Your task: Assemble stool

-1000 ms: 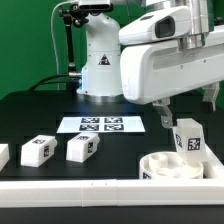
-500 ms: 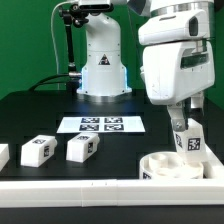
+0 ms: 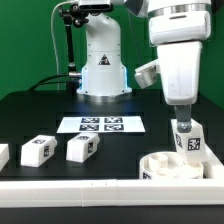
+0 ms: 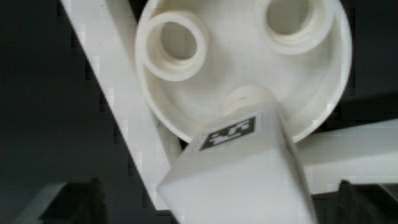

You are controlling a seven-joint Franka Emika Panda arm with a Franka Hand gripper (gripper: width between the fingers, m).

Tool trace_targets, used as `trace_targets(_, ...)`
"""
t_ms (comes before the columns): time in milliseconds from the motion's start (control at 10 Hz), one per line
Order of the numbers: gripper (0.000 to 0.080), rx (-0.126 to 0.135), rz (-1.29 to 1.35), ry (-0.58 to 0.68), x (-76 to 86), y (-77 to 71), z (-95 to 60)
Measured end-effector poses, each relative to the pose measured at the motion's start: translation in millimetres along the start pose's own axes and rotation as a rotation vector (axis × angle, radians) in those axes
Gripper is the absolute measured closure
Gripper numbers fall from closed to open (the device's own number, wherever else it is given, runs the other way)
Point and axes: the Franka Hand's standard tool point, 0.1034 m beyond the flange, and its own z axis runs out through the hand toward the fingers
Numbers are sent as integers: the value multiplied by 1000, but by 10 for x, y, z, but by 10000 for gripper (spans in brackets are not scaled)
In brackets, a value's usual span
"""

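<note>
The big white robot arm (image 3: 101,62) stands on its round base at the back. From there it climbs up out of the picture and comes forward again on the exterior view's right. Its last part, a fat white block (image 3: 178,55), hangs straight down, tall and upright. A smaller white bump sticks out of its side, toward the exterior view's left. At the low end sits the two-finger gripper (image 3: 183,117), pointing straight down. Its short dark fingers (image 3: 176,114) are spread wide apart, but not as far as they go. The gripper is low, near the front.
</note>
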Motion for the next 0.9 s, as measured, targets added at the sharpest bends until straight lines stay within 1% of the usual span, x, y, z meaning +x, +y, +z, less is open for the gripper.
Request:
trace_targets(200, 150, -7, -190, -21, -17, -8, 14)
trace_targets(400, 150, -10, -351, -36, -19, -29, 74)
trace_targets(700, 150, -2, -390, -47, -13, -66, 128)
trace_targets(900, 150, -1, -369, -45, 39, -88, 143)
